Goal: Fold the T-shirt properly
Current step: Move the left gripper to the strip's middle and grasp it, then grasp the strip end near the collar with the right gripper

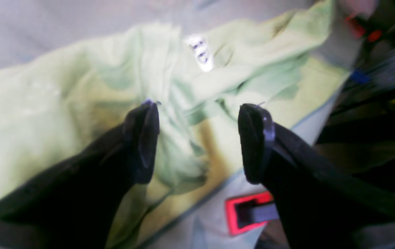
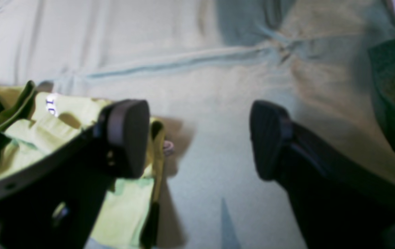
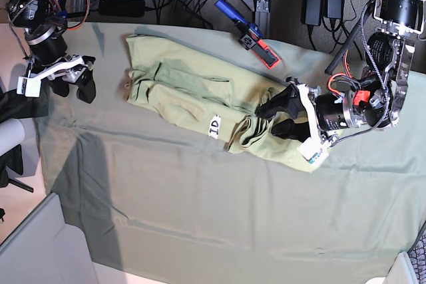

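The T-shirt [image 3: 200, 94] lies rumpled on the far half of the table cloth [image 3: 200, 211], stretched from near the far-left corner toward the right edge, with its white label [image 3: 215, 126] on the near side of the heap. It is partly gathered rather than flat: ridges and doubled layers run along its length, and a bunched knot of fabric sits at its right end.

The left gripper [image 3: 285, 116] hovers over that bunched right end with its jaws spread apart; in the left wrist view the cloth [image 1: 183, 103] shows between the fingertips [image 1: 145, 138] without being pinched. The right gripper [image 3: 72, 81] hangs just beyond the shirt's left end, near the table's far-left corner, jaws wide and holding nothing; its wrist view shows bare table cloth [image 2: 211, 138] between the fingers and the shirt's edge [image 2: 62, 117] off to one side.

The shirt looks light, thin and limp. It will likely drape and drag rather than hold shape, and a pinch may pick up several layers at once. Sound places to grasp would be a single hem edge or a shoulder seam, not the crumpled middle. The table cloth under it is different in colour but just as soft, so a low pinch risks catching both.

A blue and red tool [image 3: 247, 31] lies at the far edge just beyond the shirt, and cables crowd the far side beyond the table. The near half of the table cloth gives room to spread the shirt.
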### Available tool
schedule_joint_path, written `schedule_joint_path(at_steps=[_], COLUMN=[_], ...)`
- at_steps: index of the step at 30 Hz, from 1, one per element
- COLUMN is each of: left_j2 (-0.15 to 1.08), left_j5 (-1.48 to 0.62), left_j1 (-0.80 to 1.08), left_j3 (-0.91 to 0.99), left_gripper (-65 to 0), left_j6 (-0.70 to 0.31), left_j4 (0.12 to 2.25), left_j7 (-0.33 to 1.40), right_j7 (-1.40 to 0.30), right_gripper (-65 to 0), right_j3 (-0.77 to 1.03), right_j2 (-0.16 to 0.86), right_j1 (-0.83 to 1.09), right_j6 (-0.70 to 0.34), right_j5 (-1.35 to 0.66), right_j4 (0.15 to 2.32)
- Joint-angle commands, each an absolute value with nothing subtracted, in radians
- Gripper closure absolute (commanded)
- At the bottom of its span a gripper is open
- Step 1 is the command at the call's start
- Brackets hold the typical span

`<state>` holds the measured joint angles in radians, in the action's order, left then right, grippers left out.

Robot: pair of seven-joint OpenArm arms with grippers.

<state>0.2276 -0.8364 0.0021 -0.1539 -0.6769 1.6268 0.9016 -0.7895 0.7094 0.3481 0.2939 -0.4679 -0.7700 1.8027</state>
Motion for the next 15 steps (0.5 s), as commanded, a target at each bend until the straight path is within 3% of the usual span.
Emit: schedule_joint_path(at_steps=[1,9,15], left_j2=[0.230,0.231,0.231], left_j5=[-0.868,-0.879,-0.879], left_j1=[-0.014,-0.039,-0.044], left_j3=[-0.151,-0.151,-0.149], left_gripper=[-39.3,-39.3,-39.3], left_j6=[-0.678,-0.678,-0.685], left_j4=[1.642,1.642,1.642], left_j7=[0.888,0.888,0.888], right_j7=[-0.763,-0.817,-0.823], right_gripper=[-44.4,-44.4,-44.4], right_j3=[0.719,0.717,0.652], right_j2=[0.365,0.353,0.261], right_j1=[0.291,0.292,0.294], right_j6=[-0.495,-0.495,-0.495], right_j5=[-0.785,-0.855,-0.881], right_j4=[1.819,1.758,1.677])
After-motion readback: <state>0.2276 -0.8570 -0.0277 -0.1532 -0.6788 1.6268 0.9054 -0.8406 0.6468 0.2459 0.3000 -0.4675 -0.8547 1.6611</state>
